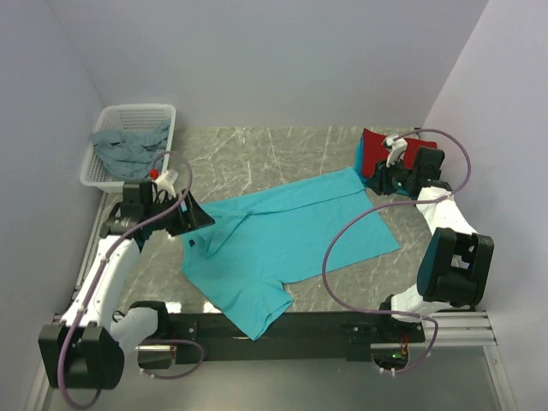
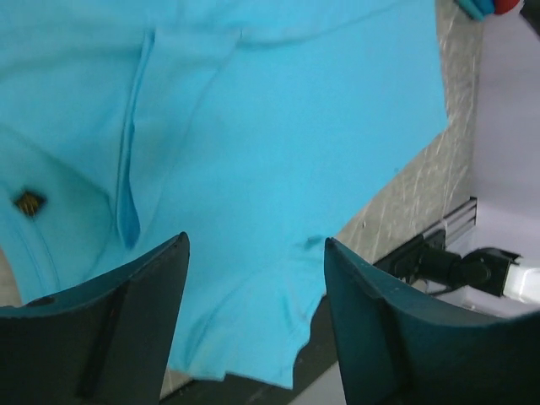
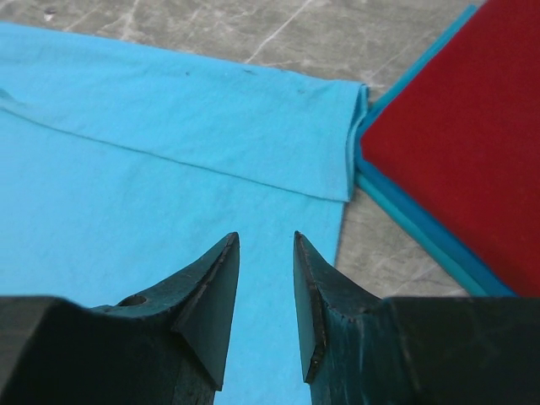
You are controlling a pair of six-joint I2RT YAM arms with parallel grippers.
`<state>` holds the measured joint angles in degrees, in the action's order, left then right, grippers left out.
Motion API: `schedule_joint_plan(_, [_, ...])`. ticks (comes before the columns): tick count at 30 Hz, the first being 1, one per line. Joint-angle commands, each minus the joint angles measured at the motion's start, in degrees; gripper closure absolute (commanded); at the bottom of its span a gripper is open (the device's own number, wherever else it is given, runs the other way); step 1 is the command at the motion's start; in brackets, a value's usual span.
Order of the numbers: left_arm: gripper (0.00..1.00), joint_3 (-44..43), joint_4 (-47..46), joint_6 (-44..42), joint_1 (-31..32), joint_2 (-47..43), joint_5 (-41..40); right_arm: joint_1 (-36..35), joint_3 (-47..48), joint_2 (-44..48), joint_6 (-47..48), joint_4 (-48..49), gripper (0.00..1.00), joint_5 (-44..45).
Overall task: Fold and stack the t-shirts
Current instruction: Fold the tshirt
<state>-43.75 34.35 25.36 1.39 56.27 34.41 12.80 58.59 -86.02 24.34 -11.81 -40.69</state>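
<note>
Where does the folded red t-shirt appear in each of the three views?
Top external: the red t-shirt is at the upper right, partly hidden by the right arm.
Left wrist: only a small red sliver shows, at the top right corner.
Right wrist: it fills the upper right.
Shared landmark: the spread bright turquoise t-shirt.

Spread t-shirt (image 1: pixel 287 244) lies left of folded stack (image 1: pixel 372 150)
</note>
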Motion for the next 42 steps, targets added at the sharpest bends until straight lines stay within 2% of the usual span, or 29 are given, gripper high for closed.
schedule_joint_plan(1, [0.31, -3.8, -7.6, -0.2, 0.4, 7.0, -1.0, 0.5, 1.9, 1.7, 0.7, -3.1, 0.6, -5.0])
schedule_joint_plan(2, [0.36, -4.8, -8.8, -0.2, 0.4, 12.6, -0.6, 0.5, 1.9, 2.1, 1.1, -3.6, 0.61, -5.5])
schedule_joint_plan(5, [0.42, -8.8, -11.1, -1.5, 1.5, 23.4, 0.0, 0.5, 1.9, 3.1, 2.5, -5.9, 0.61, -6.7])
schedule_joint_plan(11, [0.44, -17.0, -10.2, -4.2, 6.4, 37.4, -3.4, 0.7, 0.9, 3.8, 2.1, -6.1, 0.61, -7.7])
schedule_joint_plan(16, [0.44, -20.1, -9.3, -5.0, 8.7, 43.3, -10.7, 1.0, 1.1, 3.2, 2.1, -6.4, 0.61, -8.3])
schedule_joint_plan(23, [0.45, -23.6, -7.3, -6.6, 10.7, 46.2, -18.1, 2.1, 0.9, 2.4, 1.9, -6.1, 0.61, -9.5])
schedule_joint_plan(26, [0.54, -25.2, -5.5, -7.3, 11.5, 47.6, -17.4, 2.3, 0.8, 2.3, 1.7, -6.0, 0.6, -9.8])
schedule_joint_plan(31, [0.57, -25.7, -3.9, -8.0, 13.4, 48.6, -17.3, 3.3, 0.8, 2.4, 1.5, -6.1, 0.61, -10.6])
schedule_joint_plan(37, [0.74, -25.1, -3.8, -7.7, 14.3, 47.1, -16.9, 3.9, 0.8, 2.7, 1.1, -5.9, 0.61, -11.6])
schedule_joint_plan(42, [0.93, -25.5, -2.8, -7.4, 15.1, 45.8, -15.6, 4.4, 0.7, 2.9, 0.8, -5.9, 0.6, -12.4])
